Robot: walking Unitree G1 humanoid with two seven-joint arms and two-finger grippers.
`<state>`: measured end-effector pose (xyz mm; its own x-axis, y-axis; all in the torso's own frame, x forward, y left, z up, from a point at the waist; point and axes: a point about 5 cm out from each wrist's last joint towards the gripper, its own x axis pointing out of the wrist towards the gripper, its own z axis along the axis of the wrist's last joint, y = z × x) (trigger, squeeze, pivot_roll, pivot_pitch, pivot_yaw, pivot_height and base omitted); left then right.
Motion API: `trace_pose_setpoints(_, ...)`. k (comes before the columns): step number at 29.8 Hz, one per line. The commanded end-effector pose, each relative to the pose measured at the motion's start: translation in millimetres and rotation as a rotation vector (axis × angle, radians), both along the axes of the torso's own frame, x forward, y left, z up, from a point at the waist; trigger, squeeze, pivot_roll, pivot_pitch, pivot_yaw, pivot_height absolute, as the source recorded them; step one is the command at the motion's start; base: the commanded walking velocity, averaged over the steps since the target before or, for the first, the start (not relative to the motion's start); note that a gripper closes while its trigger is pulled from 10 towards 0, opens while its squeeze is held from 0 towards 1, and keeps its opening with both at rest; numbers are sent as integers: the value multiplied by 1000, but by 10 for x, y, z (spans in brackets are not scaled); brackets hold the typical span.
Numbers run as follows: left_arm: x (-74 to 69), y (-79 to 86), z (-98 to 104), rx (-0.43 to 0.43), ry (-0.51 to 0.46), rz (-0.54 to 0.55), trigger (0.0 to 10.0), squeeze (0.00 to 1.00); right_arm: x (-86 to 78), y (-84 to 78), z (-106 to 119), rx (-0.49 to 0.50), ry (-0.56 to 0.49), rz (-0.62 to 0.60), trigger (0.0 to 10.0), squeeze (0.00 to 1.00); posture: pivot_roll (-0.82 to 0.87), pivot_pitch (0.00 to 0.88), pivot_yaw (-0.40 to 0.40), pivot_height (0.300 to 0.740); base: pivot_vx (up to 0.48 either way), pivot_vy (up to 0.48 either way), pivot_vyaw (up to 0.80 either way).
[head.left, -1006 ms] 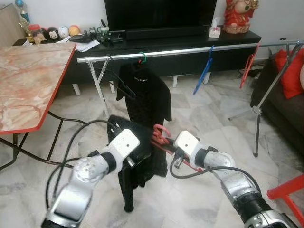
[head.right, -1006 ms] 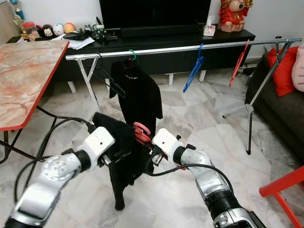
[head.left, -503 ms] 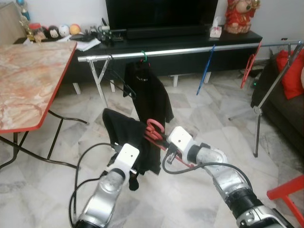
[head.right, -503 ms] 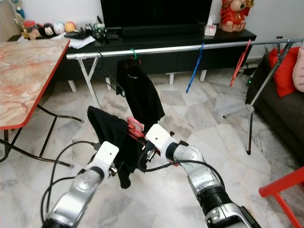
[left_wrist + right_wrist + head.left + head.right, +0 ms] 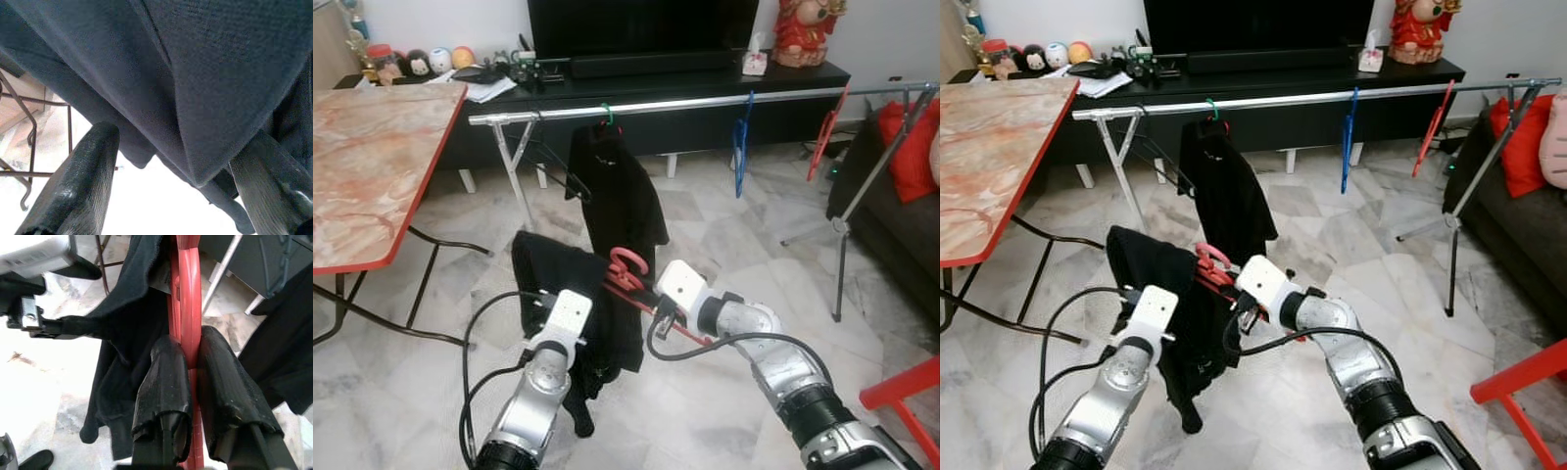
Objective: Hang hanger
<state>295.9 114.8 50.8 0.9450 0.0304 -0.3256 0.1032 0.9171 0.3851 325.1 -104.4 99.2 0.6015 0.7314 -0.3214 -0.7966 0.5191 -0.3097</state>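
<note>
The black cloth garment (image 5: 570,294) drapes over the left half of the red plastic hanger (image 5: 628,271), leaving its hook and right arm bare. The garment also covers the left gripper's (image 5: 176,166) jaws in the head views. The orange-edged marble desk (image 5: 372,166) is cut off at the frame's left edge.

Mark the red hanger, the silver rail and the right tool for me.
red hanger (image 5: 628,264), left eye view, on its hook.
silver rail (image 5: 675,104), left eye view, on the bare bar.
right tool (image 5: 190,357), right wrist view, between its fingertips, clamped on the hanger.
</note>
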Motion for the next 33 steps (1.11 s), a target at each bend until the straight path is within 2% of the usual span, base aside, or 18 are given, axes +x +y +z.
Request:
trace_pose_setpoints(1, 33, -8, 24, 0, -22, 13, 10000, 0, 26, 56, 167, 38, -55, 33, 0, 0, -61, 0, -10, 740, 0, 0, 0)
trace_pose_setpoints(11, 104, -27, 63, -13, -94, 41, 10000, 0, -53, 90, 142, 40, -26, 82, 0, 0, -69, 0, -8, 740, 0, 0, 0)
trace_pose_setpoints(12, 117, -32, 81, -21, -112, 36, 5647, 0, -67, 94, 126, 35, -16, 93, 0, 0, -69, 0, -7, 740, 0, 0, 0)
trace_pose_setpoints(13, 126, -36, 100, -29, -127, 35, 2353, 0, -73, 93, 118, 34, -13, 96, 0, 0, -67, 0, -8, 740, 0, 0, 0)
trace_pose_setpoints(14, 126, -36, 100, -29, -127, 35, 2353, 0, -73, 93, 118, 34, -13, 96, 0, 0, -67, 0, -8, 740, 0, 0, 0)
trace_pose_setpoints(15, 131, -35, 109, -33, -136, 36, 0, 0, -73, 93, 115, 35, -12, 94, 0, 0, -67, 0, -8, 740, 0, 0, 0)
trace_pose_setpoints(33, 143, -15, 65, 4, -135, 5, 0, 0, -92, 75, 117, 10, -4, 111, 0, 0, -63, 0, -14, 740, 0, 0, 0)
